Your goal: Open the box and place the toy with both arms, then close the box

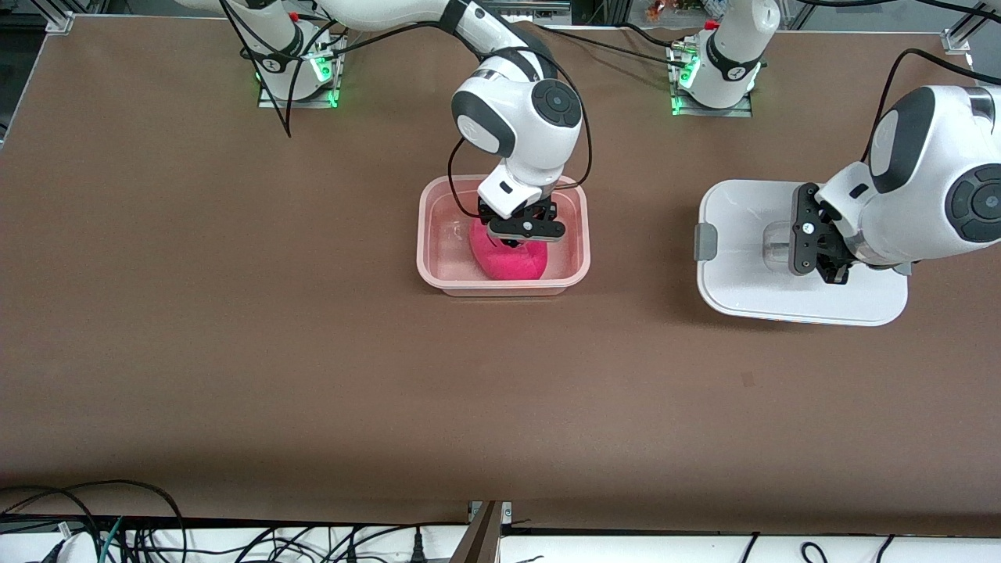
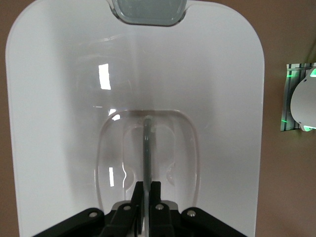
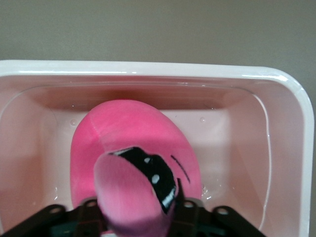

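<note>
The front view alone takes in the whole brown desk (image 1: 235, 313): the open pink box (image 1: 426, 234) stands near its middle, and the white lid (image 1: 743, 289) is held up in the air, well apart from it, toward the left arm's end. The toy (image 1: 508, 262) sits inside the box, in the part nearer the front camera. The right wrist view adds what the front view hides: the toy's bulging eye with its black half-lidded mark rises between the right gripper (image 3: 143, 217), whose jaws stand on either side of the plush, part-way apart; whether they press it cannot be told. The right gripper (image 1: 522, 234) hangs well above the desk, over the toy. The left wrist view shows the left gripper (image 2: 146, 195) down in the lid's clear recessed handle (image 2: 146, 143), jaws clenched on its thin upright centre rib, with a grey clip (image 2: 148, 10) at the lid's edge.
</note>
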You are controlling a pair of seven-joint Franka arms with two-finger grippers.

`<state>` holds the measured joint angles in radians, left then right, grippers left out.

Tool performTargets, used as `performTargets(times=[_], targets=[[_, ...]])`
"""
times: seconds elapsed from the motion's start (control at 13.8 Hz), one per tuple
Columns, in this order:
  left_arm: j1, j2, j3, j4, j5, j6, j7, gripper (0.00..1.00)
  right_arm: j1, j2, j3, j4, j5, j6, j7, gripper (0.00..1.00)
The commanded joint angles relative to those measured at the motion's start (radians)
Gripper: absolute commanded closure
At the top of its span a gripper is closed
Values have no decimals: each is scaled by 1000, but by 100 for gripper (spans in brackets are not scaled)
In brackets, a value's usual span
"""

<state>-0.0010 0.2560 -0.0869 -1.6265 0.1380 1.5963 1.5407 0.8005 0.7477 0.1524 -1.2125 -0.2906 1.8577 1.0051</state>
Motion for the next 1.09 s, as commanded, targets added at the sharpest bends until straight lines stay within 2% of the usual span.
performTargets(times=[0.0,0.07,0.72,1.01], targets=[[3,-12,1,-7,-26,1,41,100,-3,-11,6,-4,-5,-15,-8,97],[3,-12,1,-7,-26,1,41,100,-1,-11,6,-4,-5,-15,-6,100],[1,-12,1,-7,-26,1,41,100,-1,-34,7,-2,-5,-44,3,100],[-5,-12,-1,-7,-21,1,41,100,22,-37,18,16,-5,-43,101,100]])
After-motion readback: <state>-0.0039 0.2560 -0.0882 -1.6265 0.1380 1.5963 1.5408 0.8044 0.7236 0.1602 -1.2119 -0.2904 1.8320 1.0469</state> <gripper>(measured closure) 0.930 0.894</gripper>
